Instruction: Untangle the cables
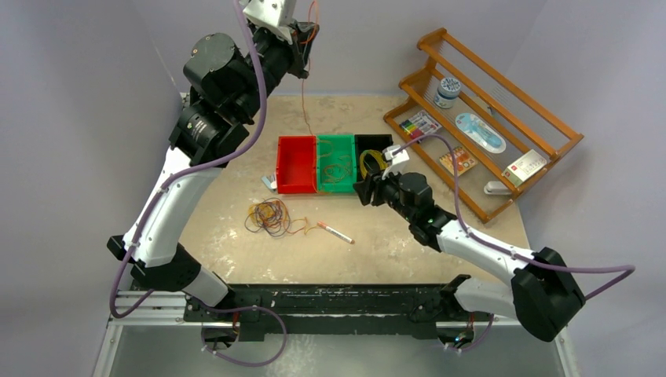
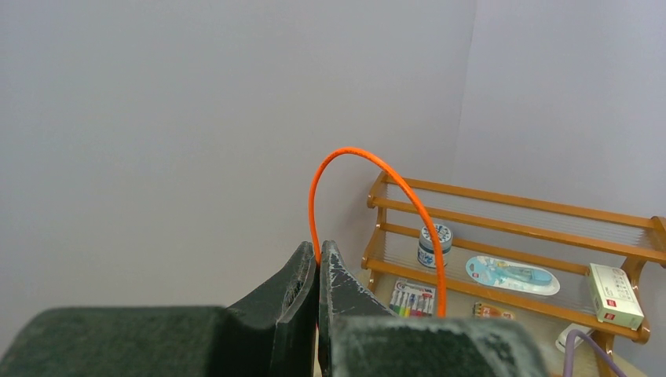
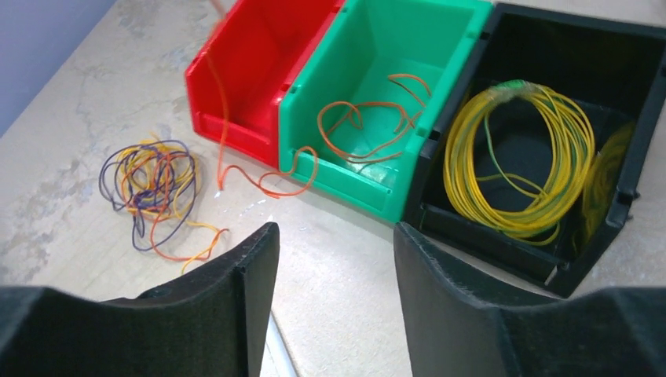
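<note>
Pinches orange cable (image 2: 349, 149) in left gripper (image 2: 317, 271); holds right gripper (image 3: 336, 236) spread; seems partly done: yellow coil (image 3: 458, 157) binned, tangle (image 3: 149, 184) remaining.

Tabletop (image 1: 377, 251), beige and mottled, seen from above. Left of centre, a loose tangle of cables (image 1: 268, 216) in orange, yellow and dark purple is spread flat on the surface. A pen-like stick (image 1: 336, 232) is laid just to its right, apart from it. Behind them, a red bin (image 1: 296, 187), a green bin (image 1: 335, 138) and a black bin (image 1: 372, 140) are set touching in a row. A wooden rack (image 1: 510, 84) is placed diagonally at the right. The curled end of an orange strand (image 3: 267, 188) is seen before the red and green bins.
</note>
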Robot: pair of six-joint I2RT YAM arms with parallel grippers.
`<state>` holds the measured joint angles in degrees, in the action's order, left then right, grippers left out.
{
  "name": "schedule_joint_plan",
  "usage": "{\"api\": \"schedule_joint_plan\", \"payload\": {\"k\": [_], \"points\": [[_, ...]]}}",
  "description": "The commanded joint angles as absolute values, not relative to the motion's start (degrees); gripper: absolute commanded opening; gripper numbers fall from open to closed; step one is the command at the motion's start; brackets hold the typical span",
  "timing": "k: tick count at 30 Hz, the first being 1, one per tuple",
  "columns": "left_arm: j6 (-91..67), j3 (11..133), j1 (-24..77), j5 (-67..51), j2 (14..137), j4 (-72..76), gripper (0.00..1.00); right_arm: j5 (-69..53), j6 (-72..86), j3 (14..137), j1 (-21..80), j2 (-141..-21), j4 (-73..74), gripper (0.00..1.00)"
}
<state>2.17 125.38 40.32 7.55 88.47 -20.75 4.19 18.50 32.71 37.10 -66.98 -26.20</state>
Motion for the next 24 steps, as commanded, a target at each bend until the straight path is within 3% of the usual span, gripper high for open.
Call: {"api": "schedule_joint_plan", "payload": {"k": [1,9,19,24], "points": [[1.23,125.67,40.38,6.39,87.87,-17.93,0.00,-4.43,11.19,34.38,36.96,-66.53,-34.34,0.61],[1.68,126.56,40.32,6.70,88.62,-18.48,0.00,-15.86,3.54,38.92,36.91,-74.61,-38.84,0.70],[1.95,126.82,40.35,6.62,89.46,-18.46,0.00,-6.84,16.83,42.84,36.92,-85.30,-43.00,0.71],[2.17,126.67,40.36,6.72,89.65,-18.44,0.00,-8.51,20.52,44.47,36.96,-89.72,-45.20,0.69]]}}
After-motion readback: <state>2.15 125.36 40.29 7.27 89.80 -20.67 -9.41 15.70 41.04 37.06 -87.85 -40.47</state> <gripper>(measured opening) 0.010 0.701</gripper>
